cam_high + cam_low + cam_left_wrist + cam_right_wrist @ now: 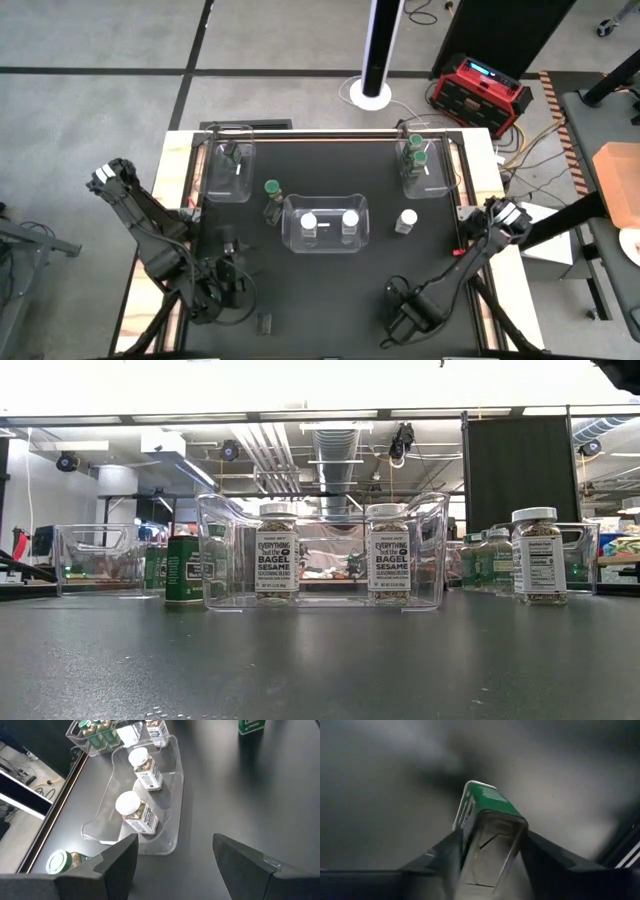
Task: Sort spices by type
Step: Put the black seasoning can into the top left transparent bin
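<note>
High view: the black table [330, 290] carries three clear bins. The middle bin [325, 243] holds two white-lidded Everything but the Bagel Sesame jars [277, 552] standing upright side by side. The far-left bin [230, 185] holds one dark-lidded jar [232, 152], and the far-right bin [425, 185] holds green-lidded jars [420, 157]. A green-lidded jar [272, 188] stands on the table just beside the middle bin's left end, and a white-lidded jar [408, 217] stands alone to that bin's right. The left hand [172, 855] hovers near the table's front left, fingers spread apart and holding nothing. The right hand [490, 855], at the front right, is clamped on a green rectangular tin [487, 820].
</note>
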Motion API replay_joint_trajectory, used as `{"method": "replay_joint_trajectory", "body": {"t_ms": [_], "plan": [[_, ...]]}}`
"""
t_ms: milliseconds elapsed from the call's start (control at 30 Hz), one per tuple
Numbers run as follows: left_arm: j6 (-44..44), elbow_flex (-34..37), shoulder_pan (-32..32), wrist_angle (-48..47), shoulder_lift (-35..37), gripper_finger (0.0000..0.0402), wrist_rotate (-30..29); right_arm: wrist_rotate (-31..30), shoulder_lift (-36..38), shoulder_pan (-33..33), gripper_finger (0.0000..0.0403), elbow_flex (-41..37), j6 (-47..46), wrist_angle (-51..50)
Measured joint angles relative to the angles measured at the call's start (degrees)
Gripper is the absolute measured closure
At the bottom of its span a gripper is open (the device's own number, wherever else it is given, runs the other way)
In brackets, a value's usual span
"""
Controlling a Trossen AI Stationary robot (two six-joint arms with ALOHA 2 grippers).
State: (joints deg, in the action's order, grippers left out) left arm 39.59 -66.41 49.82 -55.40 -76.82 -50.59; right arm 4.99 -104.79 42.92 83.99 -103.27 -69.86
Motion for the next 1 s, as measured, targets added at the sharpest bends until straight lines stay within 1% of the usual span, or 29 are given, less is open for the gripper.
{"method": "replay_joint_trajectory", "body": {"t_ms": [67, 200, 267, 333, 433, 533, 600, 667, 733, 833, 900, 1000], "plan": [[0.6, 0.7, 0.0, 0.4, 0.0, 0.0161, 0.0, 0.0, 0.0, 0.0, 0.0281, 0.0, 0.9, -0.2], [1.7, 1.7, 0.0, 0.7, 0.0, 0.0161, 0.0, -0.1, 0.1, -0.1, 0.0286, 0.0, 2.7, -0.3], [1.8, 2.0, 0.0, 2.4, 0.0, 0.0161, 0.1, -1.6, 0.3, -0.2, 0.0286, 0.0, 4.0, -0.2], [0.2, 2.3, 0.2, 5.2, 0.0, 0.0161, 0.1, -5.3, 0.6, -0.5, 0.0286, 0.8, 5.7, -0.4], [-5.8, 3.2, 0.4, 11.9, 0.0, 0.0161, 0.6, -13.0, 1.5, -2.0, 0.0286, 3.1, 11.3, -0.3], [-12.5, 4.2, 0.3, 19.4, 0.0, 0.0161, 3.8, -21.0, 1.8, -4.0, 0.0286, 5.8, 21.2, 0.2], [-15.4, 4.7, 0.0, 23.6, 0.0, 0.0161, 4.9, -26.4, 1.7, -5.5, 0.0286, 7.5, 28.3, 1.3], [-16.6, 5.0, -0.3, 26.5, 0.0, 0.0161, 5.1, -32.0, 1.7, -7.0, 0.0286, 9.1, 36.8, 3.2], [-16.7, 5.0, -0.6, 27.3, 0.0, 0.0161, 4.8, -37.9, 1.7, -8.4, 0.0286, 10.4, 45.6, 5.2], [-16.2, 5.1, -1.6, 28.2, 0.0, 0.0161, 4.5, -45.7, 1.7, -10.2, 0.0286, 11.5, 60.2, 11.4], [-16.2, 5.1, -2.6, 29.3, 0.0, 0.0161, 3.4, -48.7, 1.7, -11.3, 0.0286, 11.8, 70.2, 16.4], [-16.2, 5.1, -4.6, 30.2, 0.0, 0.0161, 3.1, -50.0, 1.6, -13.0, 0.0286, 11.9, 83.8, 25.7]]}}
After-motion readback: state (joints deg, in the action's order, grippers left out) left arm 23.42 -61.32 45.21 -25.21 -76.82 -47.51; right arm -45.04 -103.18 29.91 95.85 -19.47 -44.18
